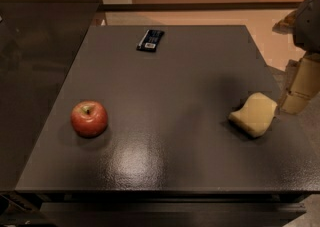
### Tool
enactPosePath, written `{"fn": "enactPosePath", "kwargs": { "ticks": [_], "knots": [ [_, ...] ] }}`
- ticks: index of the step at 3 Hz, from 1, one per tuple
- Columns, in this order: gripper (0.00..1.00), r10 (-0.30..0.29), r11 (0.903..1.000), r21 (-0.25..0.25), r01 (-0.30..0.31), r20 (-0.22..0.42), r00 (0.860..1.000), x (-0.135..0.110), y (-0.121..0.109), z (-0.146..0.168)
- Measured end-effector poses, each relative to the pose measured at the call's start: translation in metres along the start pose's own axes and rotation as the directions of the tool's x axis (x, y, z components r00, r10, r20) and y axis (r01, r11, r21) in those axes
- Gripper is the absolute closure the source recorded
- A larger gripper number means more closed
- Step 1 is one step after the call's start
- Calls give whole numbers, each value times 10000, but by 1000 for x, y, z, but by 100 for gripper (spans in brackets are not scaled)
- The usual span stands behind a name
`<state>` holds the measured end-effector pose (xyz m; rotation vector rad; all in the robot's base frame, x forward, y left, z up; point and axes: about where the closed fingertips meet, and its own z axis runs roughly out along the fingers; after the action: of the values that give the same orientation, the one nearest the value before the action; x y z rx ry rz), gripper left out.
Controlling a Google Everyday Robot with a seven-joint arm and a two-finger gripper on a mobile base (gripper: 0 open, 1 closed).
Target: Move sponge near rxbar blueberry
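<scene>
Dark grey table (pixel 165 171), glossy glare patch near the front edge. Red apple (pixel 89 118) at front left, upright, stem dimple on top, well apart from everything else.

Sponge (pixel 254 114) at front right, close to the table's right edge. Pale yellow, thick foam block, roughly rectangular, soft rounded corners, wavy dip along its upper left edge. Near side face reads a shade darker than the top. It sits skewed to the table edges, with a dark shadow under its left end.

Gripper (pixel 286 106) comes in from the right frame edge, beige segments angled down and left, tip well above the table, clear of the sponge's right end. It's not pinching the sponge. Whether it's spread or closed: can't tell.

Rxbar blueberry (pixel 150 40) far back, left of centre, lying flat. Dark navy wrapper, white label patch at its near end, narrower than the sponge. Well apart from the sponge, diagonally across the table.
</scene>
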<state>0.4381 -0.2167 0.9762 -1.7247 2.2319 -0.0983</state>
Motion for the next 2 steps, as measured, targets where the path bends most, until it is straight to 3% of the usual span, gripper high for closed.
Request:
{"fn": "enactPosePath", "kwargs": {
  "ticks": [2],
  "knots": [
    [0, -339, 9994, 22, 339, 195, 9992, 1, -9, 8]
  ]
}}
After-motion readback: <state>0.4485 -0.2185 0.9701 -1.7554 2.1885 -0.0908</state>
